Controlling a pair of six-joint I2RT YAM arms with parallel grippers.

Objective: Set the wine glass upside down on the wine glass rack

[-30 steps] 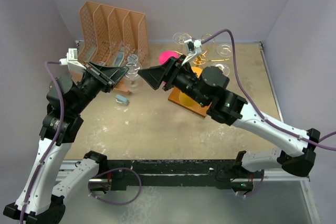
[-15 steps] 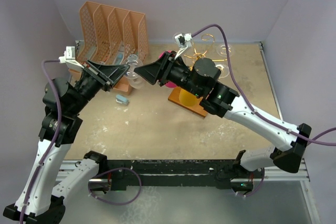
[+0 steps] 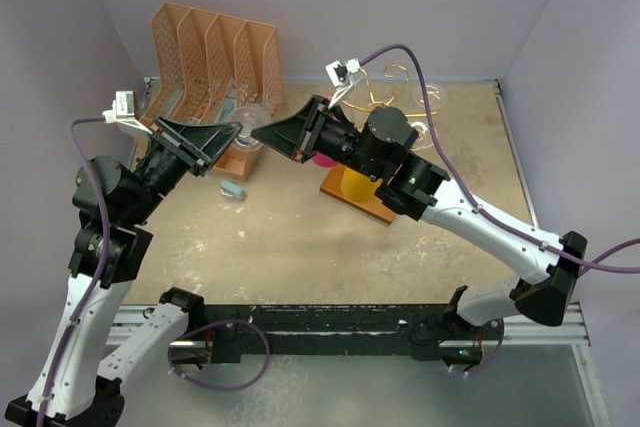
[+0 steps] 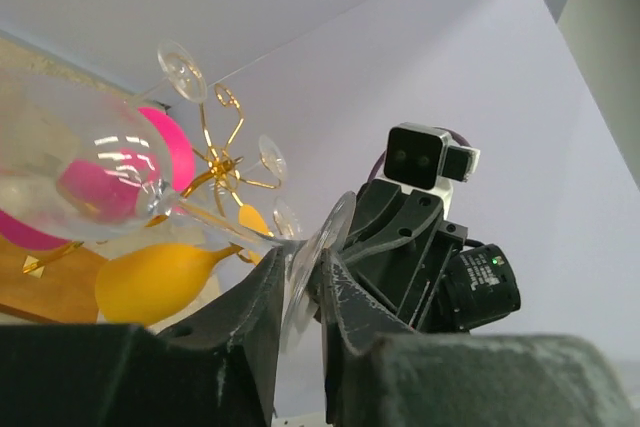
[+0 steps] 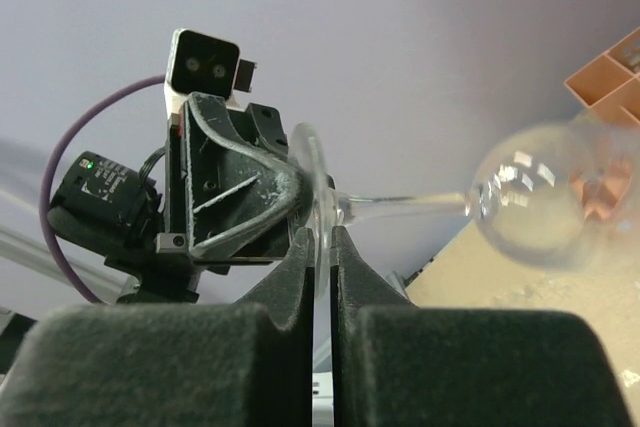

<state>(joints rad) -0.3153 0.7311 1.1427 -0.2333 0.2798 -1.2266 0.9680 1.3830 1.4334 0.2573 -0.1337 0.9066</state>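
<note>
The clear wine glass (image 5: 545,197) hangs upside down in mid-air between the two arms, its bowl (image 4: 80,167) toward the table. My right gripper (image 5: 322,237) is shut on the rim of its round foot (image 4: 312,257). My left gripper (image 4: 298,282) stands around the same foot from the other side, its jaws a little apart and wider than the thin disc. In the top view both grippers meet tip to tip near the glass (image 3: 248,139). The gold wire wine glass rack (image 3: 385,97) stands behind the right arm, its curled arms (image 4: 215,162) carrying other glasses.
An orange plastic file organizer (image 3: 215,47) stands at the back left, close behind the glass. A pink round thing (image 4: 165,147) and a yellow one (image 4: 160,282) sit by the rack's brown base (image 3: 375,209). A small blue-grey object (image 3: 232,190) lies on the table.
My right gripper reached left and closed on the glass's foot. My left jaws, shut on that foot before, have parted slightly, and the left arm has risen a little.
</note>
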